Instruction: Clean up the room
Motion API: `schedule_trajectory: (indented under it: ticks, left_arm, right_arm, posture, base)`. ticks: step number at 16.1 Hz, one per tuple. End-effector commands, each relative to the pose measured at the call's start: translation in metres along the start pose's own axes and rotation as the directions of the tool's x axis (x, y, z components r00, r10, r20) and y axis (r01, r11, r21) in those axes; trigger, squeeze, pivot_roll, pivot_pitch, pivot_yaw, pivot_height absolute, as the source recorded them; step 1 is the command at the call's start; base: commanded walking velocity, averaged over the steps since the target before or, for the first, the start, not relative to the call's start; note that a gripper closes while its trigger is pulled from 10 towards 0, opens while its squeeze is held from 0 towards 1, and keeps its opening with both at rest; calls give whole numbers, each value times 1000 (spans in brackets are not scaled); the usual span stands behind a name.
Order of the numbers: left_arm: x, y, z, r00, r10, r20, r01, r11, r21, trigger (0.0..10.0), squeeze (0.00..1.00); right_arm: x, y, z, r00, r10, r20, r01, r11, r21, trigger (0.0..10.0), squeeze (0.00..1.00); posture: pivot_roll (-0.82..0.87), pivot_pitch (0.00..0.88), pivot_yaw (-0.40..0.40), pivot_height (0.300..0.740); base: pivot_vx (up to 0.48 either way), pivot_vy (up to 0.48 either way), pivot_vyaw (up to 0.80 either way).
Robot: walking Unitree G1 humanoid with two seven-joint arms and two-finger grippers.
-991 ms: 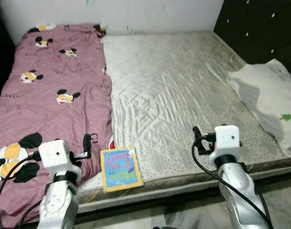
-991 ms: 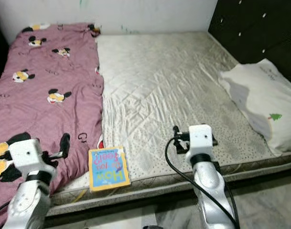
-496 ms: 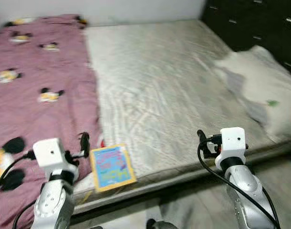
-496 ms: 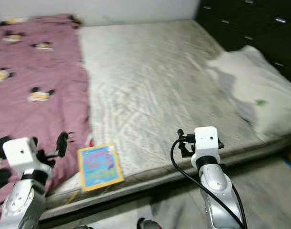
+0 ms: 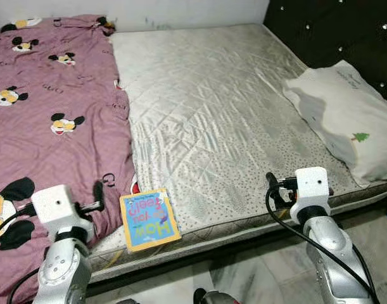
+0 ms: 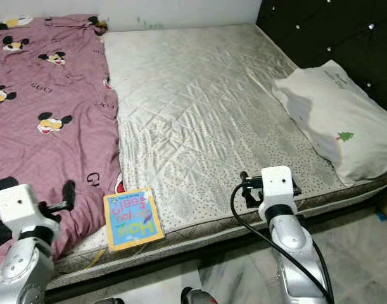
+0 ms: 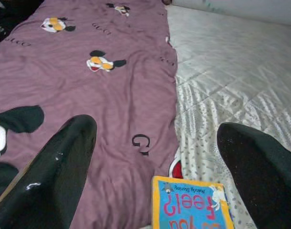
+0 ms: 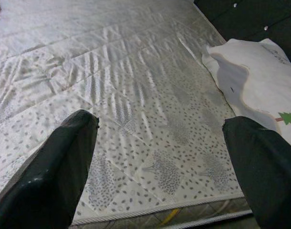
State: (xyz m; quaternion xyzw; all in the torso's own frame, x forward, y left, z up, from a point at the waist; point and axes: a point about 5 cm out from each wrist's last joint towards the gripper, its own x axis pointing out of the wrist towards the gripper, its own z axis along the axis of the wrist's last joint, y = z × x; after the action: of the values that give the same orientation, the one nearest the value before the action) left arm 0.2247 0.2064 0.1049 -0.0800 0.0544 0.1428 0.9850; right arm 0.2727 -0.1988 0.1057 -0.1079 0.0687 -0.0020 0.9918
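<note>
Left gripper [image 7: 155,157] spread wide, nothing held, poised above pink blanket [image 5: 47,120] edge, just short of book [image 5: 149,219]. Book lying flat at mattress [image 5: 212,126] front edge, beside blanket. Right gripper [image 8: 159,157] likewise released, empty, over mattress near pillow [image 5: 345,120].

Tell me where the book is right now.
The book lies at the near edge of the mattress, on the robot's left, beside the pink blanket and just to the right of the left gripper.

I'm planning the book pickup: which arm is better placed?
Probably the left. The left gripper hangs open just beside the book at the mattress edge; the right gripper, also open, faces bare mattress farther away.
</note>
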Motion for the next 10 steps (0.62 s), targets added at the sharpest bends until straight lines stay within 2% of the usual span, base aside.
schedule_trajectory:
  ticks: [1,5,10]
  left_arm:
    - [-2,1,-5,1000,10,-25,-10,1000,-6,10000,0]
    - [5,-13,1,999,-51,1,51,995,-82,10000,0]
    - [7,-23,2,996,-92,7,92,991,-101,10000,0]
  right_arm:
    - [0,-4,-2,1000,-6,-12,6,1000,-1,10000,0]
    - [2,0,-1,1000,3,-9,-3,1000,5,10000,0]
    - [5,0,-1,1000,0,-3,0,1000,21,10000,0]
  posture:
    - [-63,162,-49,740]
    - [-63,161,-49,740]
    - [-63,147,-45,740]
  base:
    - [0,0,0]
    - [0,0,0]
    - [0,480,0]
